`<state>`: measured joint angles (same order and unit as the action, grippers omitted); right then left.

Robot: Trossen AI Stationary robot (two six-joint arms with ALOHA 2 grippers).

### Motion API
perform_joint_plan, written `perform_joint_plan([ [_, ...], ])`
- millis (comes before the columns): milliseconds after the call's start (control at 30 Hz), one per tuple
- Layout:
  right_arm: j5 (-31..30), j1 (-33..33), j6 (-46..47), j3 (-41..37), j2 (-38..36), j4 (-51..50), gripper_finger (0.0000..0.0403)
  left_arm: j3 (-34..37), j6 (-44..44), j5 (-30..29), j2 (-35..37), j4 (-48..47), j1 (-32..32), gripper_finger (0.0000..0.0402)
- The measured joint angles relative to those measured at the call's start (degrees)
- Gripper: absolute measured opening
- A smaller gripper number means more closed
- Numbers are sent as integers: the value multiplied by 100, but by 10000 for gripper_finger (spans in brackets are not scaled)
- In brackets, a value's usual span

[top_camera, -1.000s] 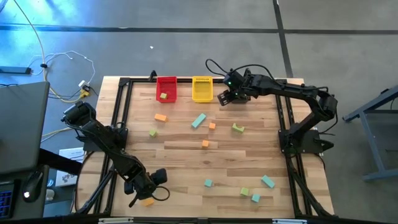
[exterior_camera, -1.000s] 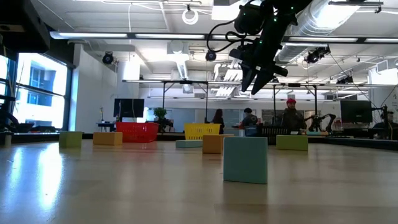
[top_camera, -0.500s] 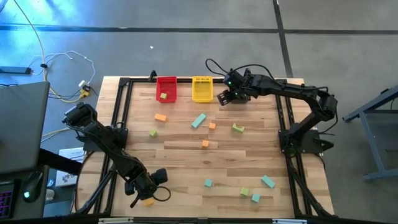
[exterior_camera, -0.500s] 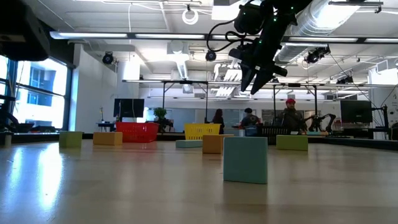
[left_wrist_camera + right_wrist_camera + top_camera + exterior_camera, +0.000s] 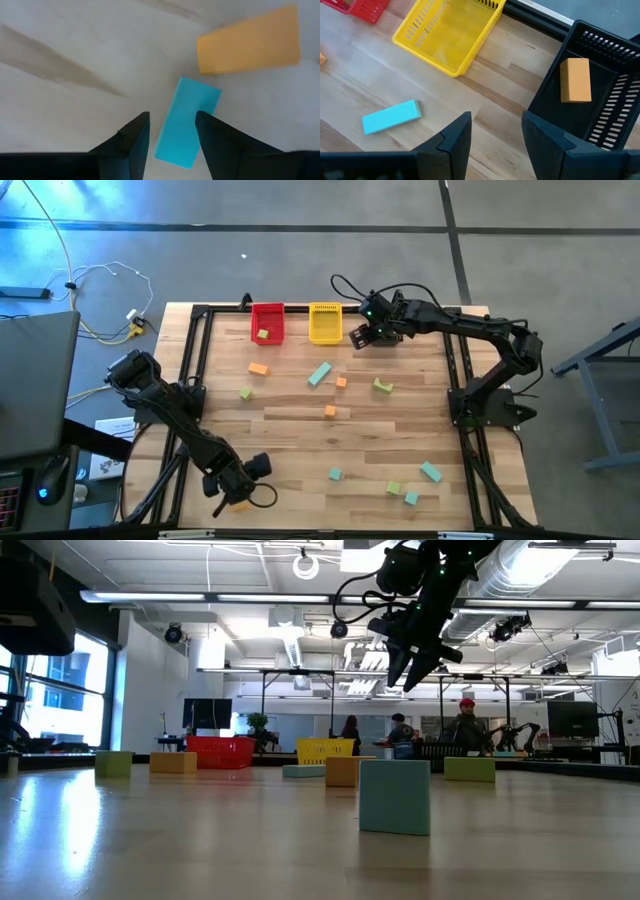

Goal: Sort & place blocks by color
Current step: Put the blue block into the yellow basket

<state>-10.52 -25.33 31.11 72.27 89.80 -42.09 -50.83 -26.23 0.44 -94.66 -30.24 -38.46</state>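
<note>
Left gripper (image 5: 232, 496) sitting low at the frame's lower left, fingers (image 5: 131, 145) closing around a teal bar (image 5: 186, 122); orange block (image 5: 249, 47) lying just beside it. Right gripper (image 5: 492, 137) hanging spread, holding nothing, near upper centre by the yellow bin (image 5: 325, 322); black bin (image 5: 600, 97) containing an orange bar (image 5: 575, 80).

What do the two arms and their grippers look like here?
Both arms are dark, jointed, with black cables looping off them. The left gripper and right gripper each end in two black, wedge-shaped fingers. The right arm's wrist shows a small green light.
</note>
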Motion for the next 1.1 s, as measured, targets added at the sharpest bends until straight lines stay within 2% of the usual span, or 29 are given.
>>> perform_joint_plan([
  [300,-39,0,0,0,0,0,160,-522,-182,-282,-16,-973,-1,146],
  [433,-36,0,0,0,0,-2,160,-536,-146,-277,-16,-1010,-2,144],
  [800,-7,-1,-2,0,0,-4,160,-535,852,-288,-16,-1017,58,144],
  [1100,-4,0,-2,0,0,-4,160,-537,612,-457,-10,-1242,54,158],
])
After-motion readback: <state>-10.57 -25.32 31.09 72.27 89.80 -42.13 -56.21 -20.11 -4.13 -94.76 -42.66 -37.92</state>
